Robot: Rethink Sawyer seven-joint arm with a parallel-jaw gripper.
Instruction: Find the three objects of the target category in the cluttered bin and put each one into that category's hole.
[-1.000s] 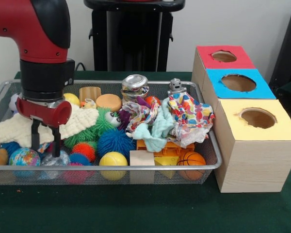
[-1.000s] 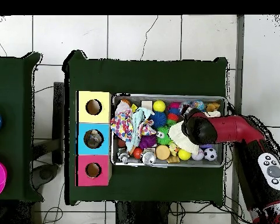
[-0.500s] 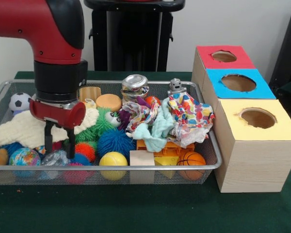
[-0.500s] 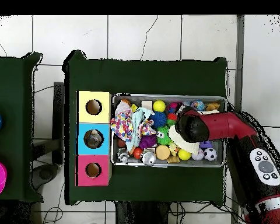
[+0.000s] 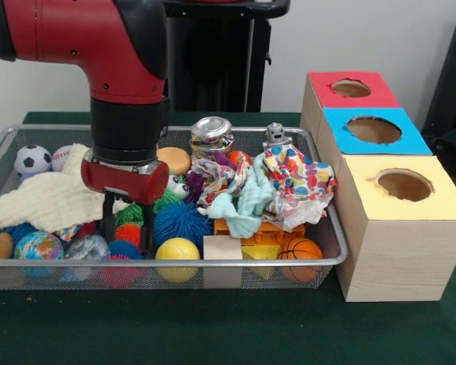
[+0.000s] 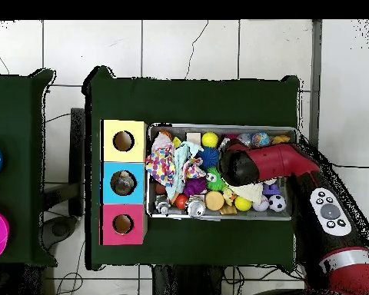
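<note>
The wire mesh bin (image 5: 213,264) is full of toys, balls and cloths; it also shows in the overhead view (image 6: 218,127). My gripper (image 5: 128,226) hangs open and empty inside the bin's left half, its fingertips (image 5: 147,228) just above a red spiky ball (image 5: 131,234) and beside a blue spiky ball (image 5: 181,220). A crumpled see-through plastic thing (image 5: 87,247), possibly one bottle, lies at the front left, left of the gripper. No other bottle shows. The red-faced hole (image 5: 351,88) is on the farthest box; overhead the red-faced hole (image 6: 123,223) is lowest.
A cream knitted cloth (image 5: 42,199) lies left of the gripper. A shiny metal can (image 5: 211,134) and a small robot toy (image 5: 276,137) stand at the back. Patterned cloths (image 5: 289,182) pile up on the right. Blue-faced (image 5: 374,129) and yellow-faced (image 5: 404,185) holes sit nearer.
The arm has moved right in the front view, from over the cream cloth to over the spiky balls. The gripper stays open and empty.
</note>
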